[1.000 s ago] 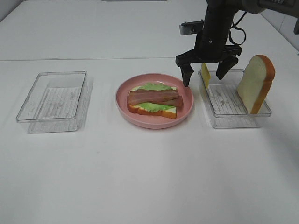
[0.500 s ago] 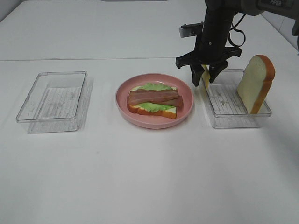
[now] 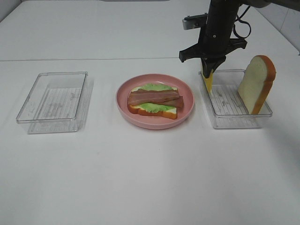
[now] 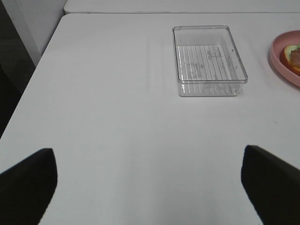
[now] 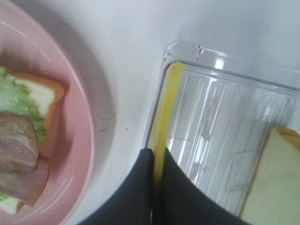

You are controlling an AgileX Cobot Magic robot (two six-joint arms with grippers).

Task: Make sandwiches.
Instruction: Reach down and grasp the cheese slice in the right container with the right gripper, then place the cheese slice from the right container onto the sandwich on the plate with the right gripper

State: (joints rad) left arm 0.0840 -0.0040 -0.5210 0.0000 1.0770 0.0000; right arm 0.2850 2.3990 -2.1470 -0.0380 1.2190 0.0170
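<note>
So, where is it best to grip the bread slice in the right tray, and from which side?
The bread slice stands on edge in the tray, tilted, its top well above the rim. I would grip the upper crust edge from above, jaws across the two flat faces; lower down the walls are in the way.

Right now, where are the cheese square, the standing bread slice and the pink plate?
cheese square (image 5: 167,101): right wrist view, its yellow edge.
standing bread slice (image 3: 254,83): exterior high view, white face.
pink plate (image 3: 154,124): exterior high view, near rim.

A lab test bench: plain white table (image 3: 150,178), clear plastic trays (image 3: 51,126), toy sandwich (image 3: 154,101).
</note>
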